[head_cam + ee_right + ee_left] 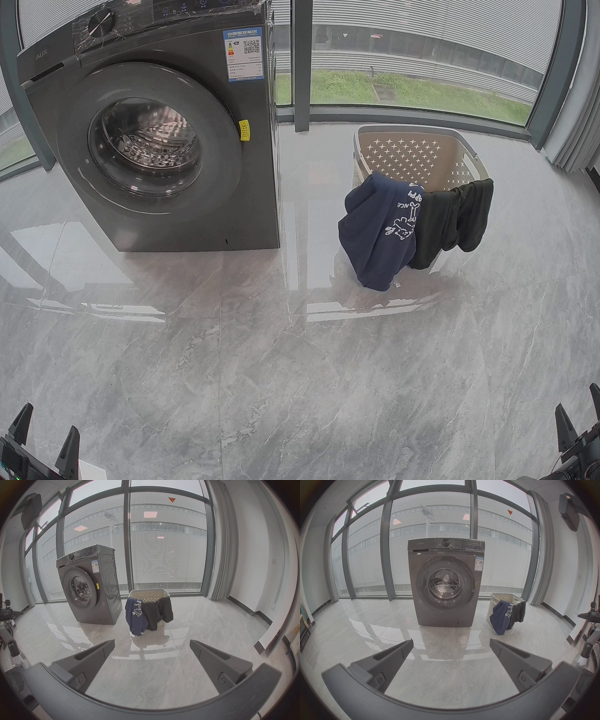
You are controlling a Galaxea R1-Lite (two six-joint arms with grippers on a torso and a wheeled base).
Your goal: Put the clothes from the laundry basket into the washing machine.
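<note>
A grey front-loading washing machine stands at the far left, its round door closed over the drum. To its right sits a beige laundry basket. A navy printed garment and a black garment hang over the basket's front rim. My left gripper is low at the near left, open and empty. My right gripper is low at the near right, also open and empty. Both are far from the basket. The wrist views show the machine and the basket's clothes across the floor.
Glossy grey tile floor spreads wide between me and the machine. Floor-to-ceiling windows with a dark pillar run behind. A curtain hangs at the far right.
</note>
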